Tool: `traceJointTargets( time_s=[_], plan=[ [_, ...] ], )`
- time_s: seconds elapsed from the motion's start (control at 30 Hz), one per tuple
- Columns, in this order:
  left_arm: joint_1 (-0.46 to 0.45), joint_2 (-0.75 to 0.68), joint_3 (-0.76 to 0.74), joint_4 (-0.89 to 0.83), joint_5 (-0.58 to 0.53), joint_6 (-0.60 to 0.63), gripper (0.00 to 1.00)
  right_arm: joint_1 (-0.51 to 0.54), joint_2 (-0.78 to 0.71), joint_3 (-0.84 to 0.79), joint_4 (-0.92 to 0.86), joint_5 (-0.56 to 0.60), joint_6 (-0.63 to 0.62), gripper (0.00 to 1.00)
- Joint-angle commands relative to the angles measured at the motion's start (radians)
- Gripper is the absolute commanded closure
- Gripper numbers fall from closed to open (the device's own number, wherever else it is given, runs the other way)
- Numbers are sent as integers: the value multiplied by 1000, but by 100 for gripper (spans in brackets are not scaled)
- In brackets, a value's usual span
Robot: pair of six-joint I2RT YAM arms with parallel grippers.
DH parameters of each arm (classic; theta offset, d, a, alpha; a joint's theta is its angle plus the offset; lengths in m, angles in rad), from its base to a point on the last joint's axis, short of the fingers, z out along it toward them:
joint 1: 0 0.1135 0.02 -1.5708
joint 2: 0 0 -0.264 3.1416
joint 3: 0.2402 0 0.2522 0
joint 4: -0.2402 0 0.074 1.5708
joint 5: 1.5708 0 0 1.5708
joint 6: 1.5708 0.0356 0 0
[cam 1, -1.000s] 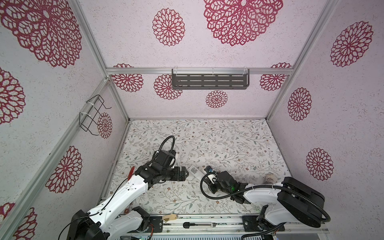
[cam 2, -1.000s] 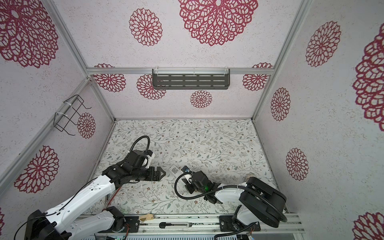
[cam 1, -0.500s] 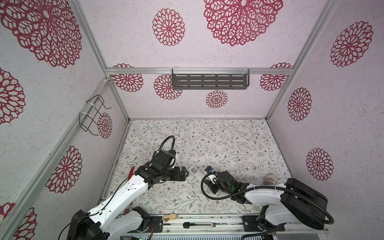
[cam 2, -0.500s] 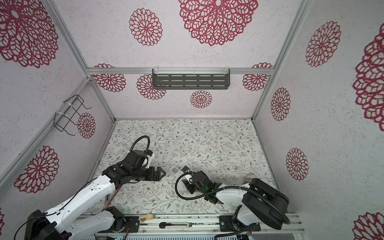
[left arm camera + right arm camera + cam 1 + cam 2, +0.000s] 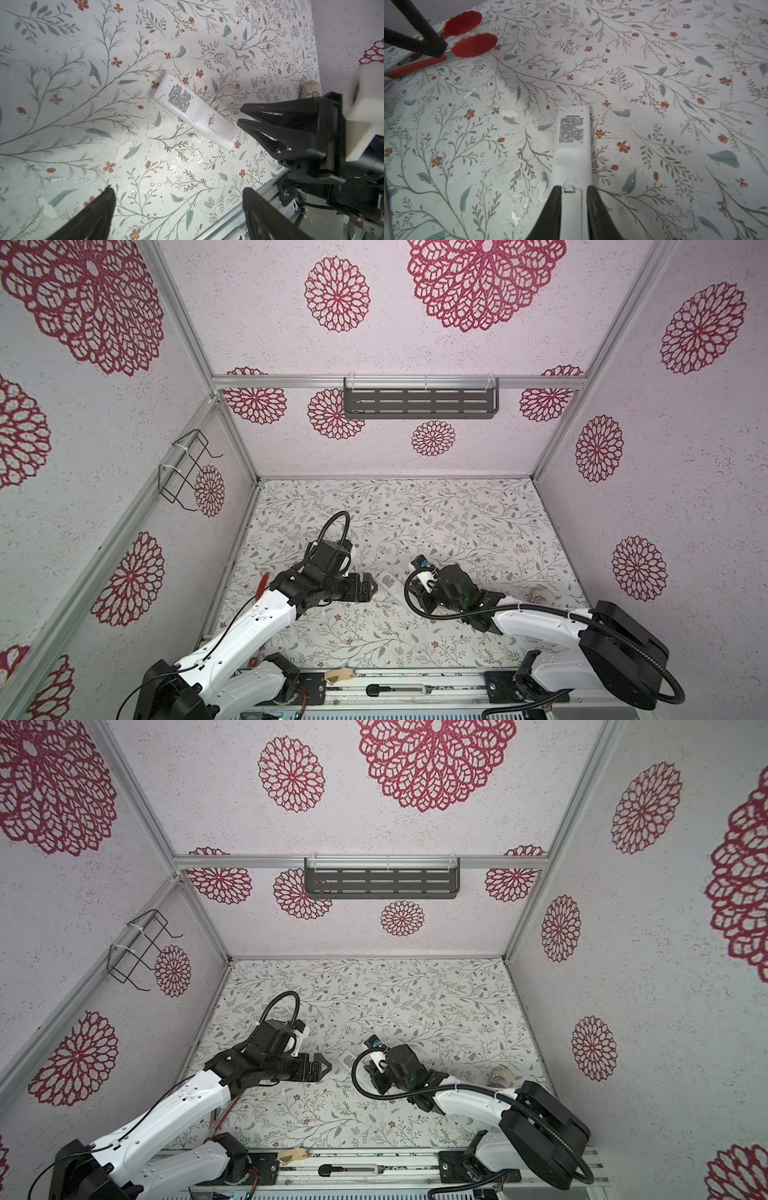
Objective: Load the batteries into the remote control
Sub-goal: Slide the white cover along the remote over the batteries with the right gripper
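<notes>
Rail (image 5: 457, 686): nearest edge of the scene; both arm bases sit on it.
Left end effector (image 5: 176, 188): wide and empty, hovering over the surface (image 5: 457, 522) close to the remote's label end.
Right end effector (image 5: 573, 188): narrow. Its fingers (image 5: 550, 216) hover above the cover (image 5: 221, 126) end. They neither clamp the remote nor rest on it.
Change: the right jaws widened briefly and have just drawn in again. Left arm and remote show no shift in the top views over the last second; the right arm has risen a little.
Meaning: judged a re-set of the right fingers above the cover end, ahead of opening the compartment. The cover is still on, so nothing is loaded and the task is at an early stage.
Remote (image 5: 388, 583): flat on the surface between the two end effectors, back up, in the front half.
Axis: diagonal in both top views, from near right to far left, in line with the right fingers. The cover end points toward the right arm. The end with the label (image 5: 571, 129) points toward the left end effector.
Batteries: none in view.
Background: bare surface behind the remote, then a shelf (image 5: 419, 404) on the back wall.
</notes>
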State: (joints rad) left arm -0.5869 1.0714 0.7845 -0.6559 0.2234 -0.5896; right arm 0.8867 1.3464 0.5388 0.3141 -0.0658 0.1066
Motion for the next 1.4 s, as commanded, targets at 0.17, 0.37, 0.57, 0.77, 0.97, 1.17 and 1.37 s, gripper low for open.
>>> traceJointTargets(
  time_s=[0.17,0.37,0.57,0.77,0.97,1.17,1.37],
  plan=[
    [-5,-36,10,7,15,17,3,-6,113,62,-76,-78,43,87],
    [-5,-34,9,8,17,14,3,-8,192,72,-124,-12,81,88],
    [-6,-31,10,7,13,14,3,-8,96,69,-133,32,70,74],
    [-5,-46,10,7,-4,15,3,-6,31,68,-173,40,21,40],
    [-6,-47,8,10,-10,15,3,1,71,76,-219,6,-2,29],
    [-6,-44,12,10,-10,15,3,21,104,67,-209,38,1,28],
    [-5,-45,9,16,-9,11,3,36,161,85,-204,53,-7,29]
  ],
)
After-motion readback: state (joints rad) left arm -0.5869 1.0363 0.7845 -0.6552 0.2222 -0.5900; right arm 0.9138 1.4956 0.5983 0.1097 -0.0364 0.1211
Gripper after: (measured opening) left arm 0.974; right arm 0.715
